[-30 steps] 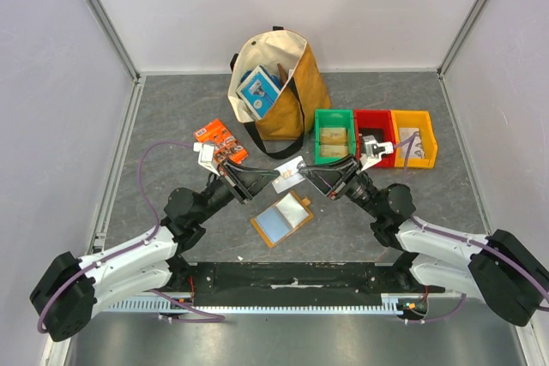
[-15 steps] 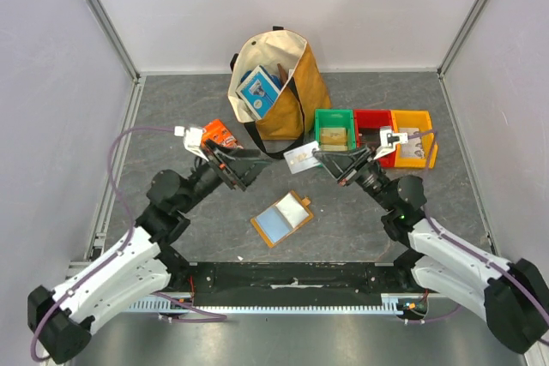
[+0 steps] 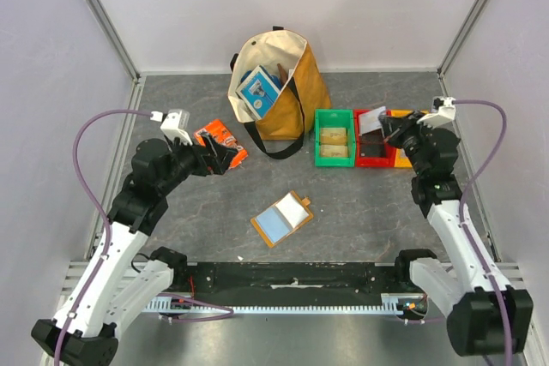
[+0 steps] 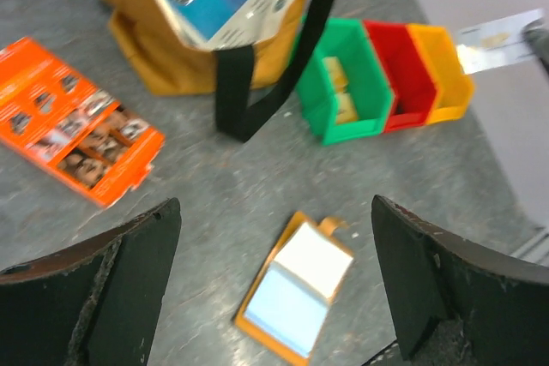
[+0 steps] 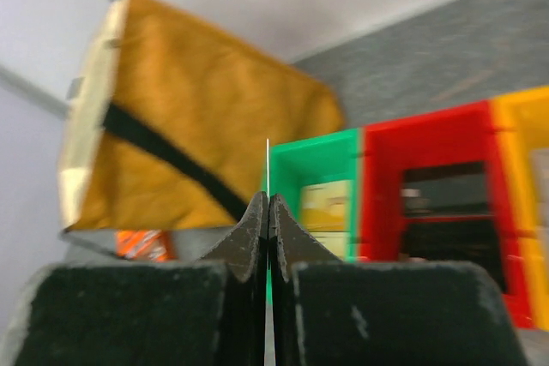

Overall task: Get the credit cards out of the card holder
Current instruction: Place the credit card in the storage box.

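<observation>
On the grey table (image 3: pixel 360 212), back centre: tan tote bag (image 3: pixel 292 92) standing open, blue-and-white box (image 3: pixel 257 92) inside. Right of the bag, three bins side by side in a row: green bin (image 3: pixel 334 114), red bin (image 4: pixel 403 66), yellow bin (image 4: pixel 450 96).

Left of the bag, orange packet (image 4: pixel 77 130) lying flat. Left gripper (image 4: pixel 274 205) hangs above the table by the packet, jaws wide apart, nothing between them.

Card holder (image 3: pixel 281 219) lies flat and open on the table near the front, between the two arms, well apart from both grippers. One inner half is white, the other pale blue.

Right gripper (image 5: pixel 268 199) is raised over the red bin, fingers pinched together on a pale card (image 4: pixel 493 43). The card sticks out beyond the fingertips.
</observation>
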`<state>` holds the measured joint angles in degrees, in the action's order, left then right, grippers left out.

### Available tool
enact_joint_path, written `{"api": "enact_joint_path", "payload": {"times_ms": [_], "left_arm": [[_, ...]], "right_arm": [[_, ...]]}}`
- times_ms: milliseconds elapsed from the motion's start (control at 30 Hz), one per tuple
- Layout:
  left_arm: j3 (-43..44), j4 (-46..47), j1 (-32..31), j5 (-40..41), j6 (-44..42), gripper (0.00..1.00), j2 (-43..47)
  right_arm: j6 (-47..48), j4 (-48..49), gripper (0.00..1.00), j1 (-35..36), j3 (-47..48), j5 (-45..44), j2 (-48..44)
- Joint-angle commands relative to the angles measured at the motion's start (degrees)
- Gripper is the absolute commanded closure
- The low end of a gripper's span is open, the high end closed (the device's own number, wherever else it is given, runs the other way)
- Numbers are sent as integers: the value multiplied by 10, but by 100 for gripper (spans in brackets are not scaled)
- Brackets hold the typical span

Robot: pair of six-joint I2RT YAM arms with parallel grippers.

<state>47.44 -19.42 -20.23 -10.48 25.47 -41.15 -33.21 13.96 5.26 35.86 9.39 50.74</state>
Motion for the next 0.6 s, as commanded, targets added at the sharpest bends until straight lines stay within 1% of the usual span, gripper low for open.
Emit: {"api": "enact_joint_path", "payload": {"times_ms": [0, 67, 133, 233, 300, 400, 467, 567], "left_arm": [[-16, -59, 11, 34, -75, 3, 18], [-29, -63, 12, 54, -89, 3, 32], [-39, -69, 12, 78, -101, 3, 45], [-46, -81, 12, 117, -109, 3, 61], [-47, -86, 12, 130, -110, 3, 66], [-49, -88, 12, 129, -107, 3, 70], [-50, -89, 12, 125, -109, 3, 70], [-53, -90, 12, 120, -109, 3, 71]], "right_arm": [[61, -89, 100, -100, 50, -47, 38], [69, -95, 100, -150, 58, -50, 52], [78, -96, 100, -184, 62, -64, 70], [97, -95, 100, -217, 69, -81, 105], [110, -96, 100, -239, 76, -75, 145], [121, -92, 100, -270, 99, -13, 212], [127, -89, 100, -274, 110, 17, 255], [119, -74, 100, -278, 124, 96, 315]]}}
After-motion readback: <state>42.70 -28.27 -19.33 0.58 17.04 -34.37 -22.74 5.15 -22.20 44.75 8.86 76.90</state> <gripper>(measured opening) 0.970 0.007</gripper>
